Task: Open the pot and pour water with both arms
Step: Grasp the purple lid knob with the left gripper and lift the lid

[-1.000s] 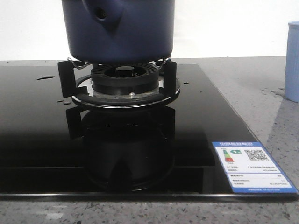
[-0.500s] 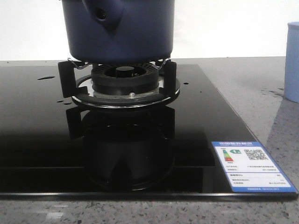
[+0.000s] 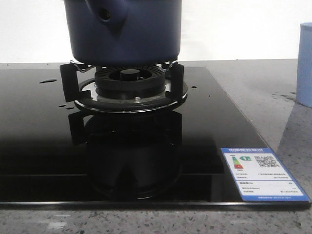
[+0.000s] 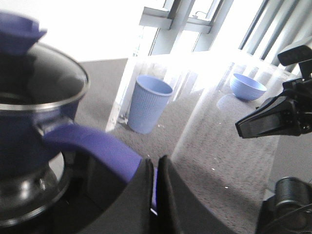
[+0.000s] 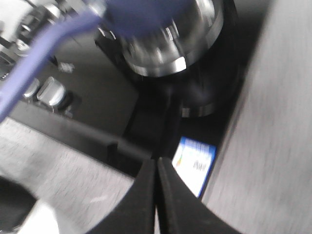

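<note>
1. The pot [image 3: 124, 31] stands on the gas burner [image 3: 129, 87] of the black glass hob [image 3: 44, 141], at the back middle of the front view. Its side stub with the round hole points toward the camera.
2. In the left wrist view you see the glass lid [image 4: 36, 73] on the pot, with a blue knob [image 4: 17, 31] on top, so I judge the opening step is not yet done.
3. The left gripper [image 4: 155, 168] sits just beside the end of the blue pot handle [image 4: 92, 148]. Its two dark fingers are pressed almost together with only a thin slit between them. The handle end reaches the fingers, but I cannot tell if they pinch anything.
4. The right gripper [image 5: 157, 168] hangs above the front of the hob, over the energy label [image 5: 194, 163]. Its fingers are closed together and hold nothing. This view is blurred.
5. To do the step well, you should hold the handle firmly with one arm before you lift the lid with the other, so the pot does not slide on the burner supports.
6. Lift the lid straight up by the knob; glass can slip.
7. The pale blue ribbed cup [image 4: 147, 103] stands well apart on the grey counter [image 4: 209, 131]; a blue bowl [image 4: 247, 86] is farther away.
</note>
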You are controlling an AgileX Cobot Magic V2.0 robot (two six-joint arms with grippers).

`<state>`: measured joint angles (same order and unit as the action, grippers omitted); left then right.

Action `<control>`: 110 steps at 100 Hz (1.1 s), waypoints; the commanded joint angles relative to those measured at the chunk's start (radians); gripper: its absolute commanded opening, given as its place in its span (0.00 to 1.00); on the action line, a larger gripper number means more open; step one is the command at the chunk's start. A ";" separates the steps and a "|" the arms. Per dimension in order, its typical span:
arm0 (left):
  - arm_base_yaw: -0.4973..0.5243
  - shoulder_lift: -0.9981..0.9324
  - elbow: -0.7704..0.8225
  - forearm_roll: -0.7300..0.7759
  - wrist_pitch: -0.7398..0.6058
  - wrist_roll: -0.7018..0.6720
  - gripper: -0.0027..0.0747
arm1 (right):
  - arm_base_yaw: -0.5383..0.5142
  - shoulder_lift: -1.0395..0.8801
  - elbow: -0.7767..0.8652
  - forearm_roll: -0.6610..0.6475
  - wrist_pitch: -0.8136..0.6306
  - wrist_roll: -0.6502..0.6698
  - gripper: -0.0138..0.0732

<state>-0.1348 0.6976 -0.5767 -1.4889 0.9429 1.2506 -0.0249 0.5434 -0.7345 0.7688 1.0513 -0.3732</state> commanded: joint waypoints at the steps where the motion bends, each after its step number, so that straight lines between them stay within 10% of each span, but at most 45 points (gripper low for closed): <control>1: -0.019 0.041 -0.056 -0.102 0.009 0.119 0.01 | -0.004 0.013 -0.032 0.062 -0.113 -0.108 0.08; 23: -0.096 0.148 -0.156 -0.092 -0.003 0.335 0.25 | -0.004 0.013 -0.032 0.058 -0.233 -0.169 0.13; 41: -0.138 0.256 -0.236 -0.091 -0.102 0.344 0.67 | -0.004 0.013 -0.032 0.058 -0.235 -0.235 0.55; 57: -0.138 0.355 -0.326 -0.054 -0.120 0.344 0.68 | -0.004 0.013 -0.032 0.058 -0.238 -0.235 0.81; 110: -0.138 0.696 -0.610 -0.034 -0.238 0.424 0.83 | -0.004 0.013 -0.032 0.058 -0.236 -0.235 0.82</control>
<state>-0.2679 1.3780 -1.1266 -1.4686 0.7123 1.6709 -0.0249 0.5452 -0.7345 0.7829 0.8693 -0.5920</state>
